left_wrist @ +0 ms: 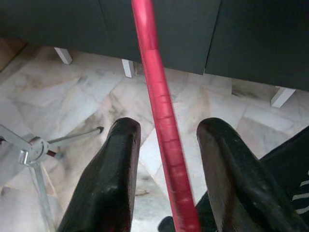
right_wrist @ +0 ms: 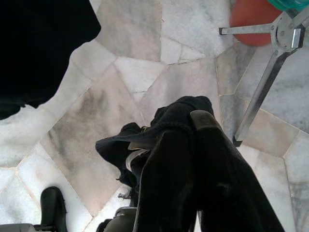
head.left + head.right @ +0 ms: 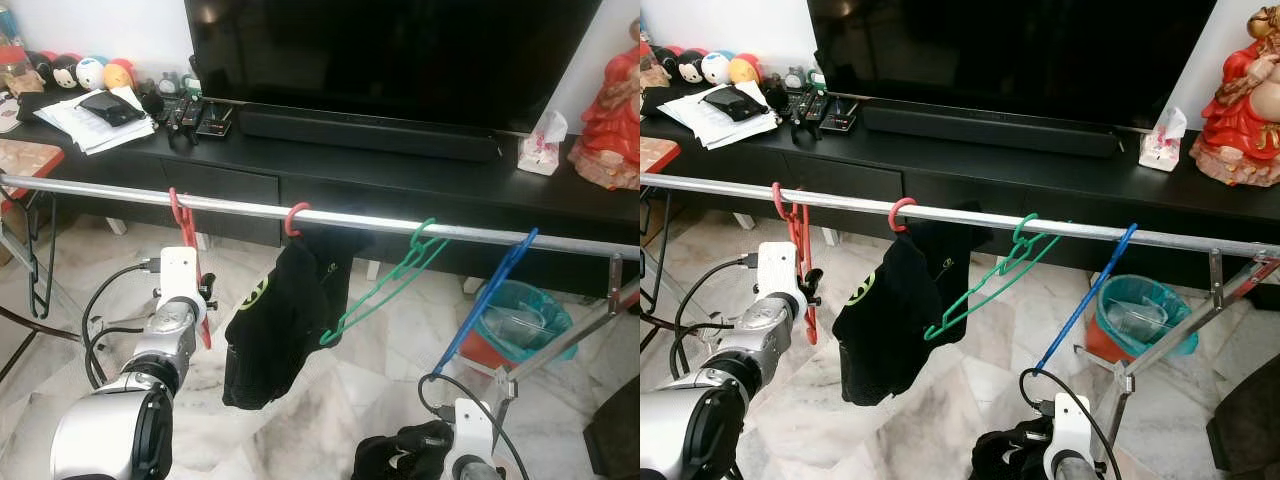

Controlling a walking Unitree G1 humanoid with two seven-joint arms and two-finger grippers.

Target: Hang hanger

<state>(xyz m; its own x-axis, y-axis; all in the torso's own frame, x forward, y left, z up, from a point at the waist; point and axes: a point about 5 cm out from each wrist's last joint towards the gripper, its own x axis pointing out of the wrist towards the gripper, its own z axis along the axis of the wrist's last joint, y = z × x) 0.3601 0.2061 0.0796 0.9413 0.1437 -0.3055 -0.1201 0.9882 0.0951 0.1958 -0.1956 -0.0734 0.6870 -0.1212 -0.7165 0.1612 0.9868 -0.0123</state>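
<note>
My left gripper (image 1: 164, 169) is raised just under the long silver metal rail (image 3: 400, 222) of the drying rack, and between its jaws, which stand parted and released, runs the slim red plastic hanger (image 3: 186, 240). In my left wrist view its red bar (image 1: 159, 125) passes down the middle of the gap, close to both black fingers (image 1: 104, 183) but, as far as I can tell, pressed by neither. The hanger's hook is already over the rail, near the rail's left end, and its long axis drops almost straight down from the rail, in line with my jaws rather than across them. So I judge the hanging itself is done, and what matters next is backing my left gripper away from the rail along the line of my fingers, not sideways, so I do not drag the bar or lift the hook off. Further right along the rail hang a pink hook carrying a black garment (image 3: 275, 325), then a tilted green plastic hanger (image 3: 385, 285), then a blue plastic hanger (image 3: 487, 295). My right gripper (image 2: 190, 140) is low, well below the rail, its jaws clenched on a bunch of dark cloth (image 2: 145, 140), and it is much farther from the red hanger than my left.
</note>
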